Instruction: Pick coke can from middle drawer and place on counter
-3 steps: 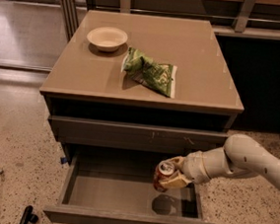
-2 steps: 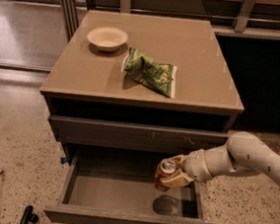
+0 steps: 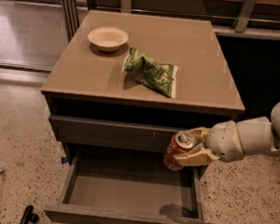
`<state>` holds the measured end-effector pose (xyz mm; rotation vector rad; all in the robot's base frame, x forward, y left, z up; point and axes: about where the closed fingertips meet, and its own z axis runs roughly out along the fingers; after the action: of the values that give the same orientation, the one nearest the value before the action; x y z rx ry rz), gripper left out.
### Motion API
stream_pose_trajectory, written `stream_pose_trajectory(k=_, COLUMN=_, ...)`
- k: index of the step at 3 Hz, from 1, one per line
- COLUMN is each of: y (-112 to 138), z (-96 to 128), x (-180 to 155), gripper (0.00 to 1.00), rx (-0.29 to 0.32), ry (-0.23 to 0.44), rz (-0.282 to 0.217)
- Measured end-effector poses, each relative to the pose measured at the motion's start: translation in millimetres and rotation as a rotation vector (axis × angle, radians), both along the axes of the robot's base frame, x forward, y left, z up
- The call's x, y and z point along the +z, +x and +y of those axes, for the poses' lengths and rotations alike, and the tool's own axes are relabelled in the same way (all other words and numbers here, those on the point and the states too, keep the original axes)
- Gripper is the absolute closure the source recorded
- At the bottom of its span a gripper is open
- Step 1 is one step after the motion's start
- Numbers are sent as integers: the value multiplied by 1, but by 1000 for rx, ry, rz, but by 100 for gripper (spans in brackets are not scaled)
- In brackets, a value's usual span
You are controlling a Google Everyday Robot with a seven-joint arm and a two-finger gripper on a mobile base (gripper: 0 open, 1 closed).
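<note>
Red coke can [image 3: 175, 155] is gripped round its side by the closed gripper [image 3: 188, 149], above the middle drawer [image 3: 122, 191], right side; it is judged light, slippery, easily dented.

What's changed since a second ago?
The gripper, fingers shut on the coke can, has raised it higher above the middle drawer floor, slightly rightward. The drawer stays open; the bowl and green bag on the counter haven't moved.
</note>
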<state>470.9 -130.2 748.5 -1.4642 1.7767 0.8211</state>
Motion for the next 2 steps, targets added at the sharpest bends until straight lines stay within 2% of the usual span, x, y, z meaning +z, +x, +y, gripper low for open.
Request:
stream_pose_trajectory(k=1, y=0, z=0, x=0, gripper=100, rx=0, ry=0, rz=0)
stream_pose_trajectory(k=2, y=6, z=-3, x=23, gripper=100, rx=-15, ry=-2, rz=6)
